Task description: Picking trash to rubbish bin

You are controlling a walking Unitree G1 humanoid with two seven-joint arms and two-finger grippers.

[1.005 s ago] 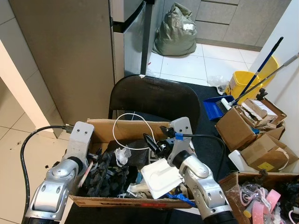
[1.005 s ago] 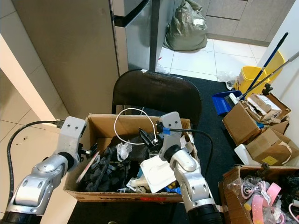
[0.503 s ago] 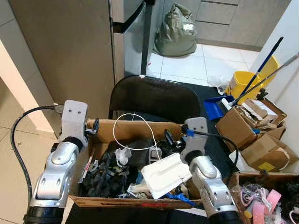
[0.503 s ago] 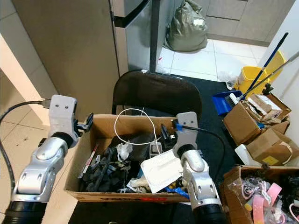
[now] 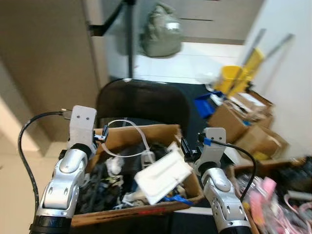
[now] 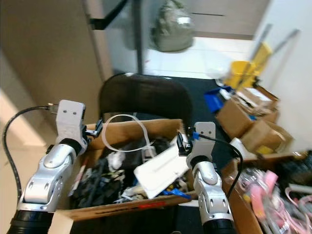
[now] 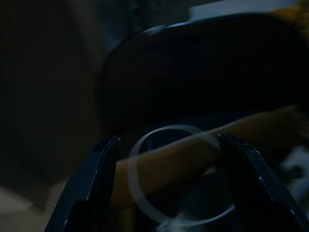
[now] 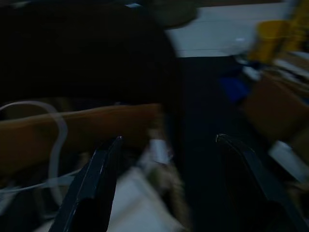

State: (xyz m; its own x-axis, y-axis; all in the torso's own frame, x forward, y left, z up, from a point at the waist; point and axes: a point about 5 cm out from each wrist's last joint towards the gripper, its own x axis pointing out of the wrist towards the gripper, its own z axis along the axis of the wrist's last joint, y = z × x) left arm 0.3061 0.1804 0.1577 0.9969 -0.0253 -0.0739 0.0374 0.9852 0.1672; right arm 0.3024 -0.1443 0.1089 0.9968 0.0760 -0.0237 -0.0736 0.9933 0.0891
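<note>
Cardboard box [image 5: 141, 134] of trash sits in front of a black chair [image 5: 141, 100]; the left pincer [image 5: 101, 136] hovers spread at the box's left rear corner, the right pincer [image 5: 187, 148] spread at its right rim, neither pinching anything. A white flat tray [image 5: 161, 174] lies tilted on the heap, long axis running from near-left up to the right pincer, with a white cable loop [image 5: 127, 139] arching over the rear wall. Right of the box: more cardboard boxes [image 5: 239, 119] and a yellow bucket [image 5: 233, 80], crowding that side; tiled floor [image 5: 185, 61] opens beyond the chair.

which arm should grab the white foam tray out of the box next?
Right, probably. The right gripper is open at the cardboard box's right edge, right beside the white foam tray. The left gripper, also open, sits at the far left corner by the white cable loop.
</note>
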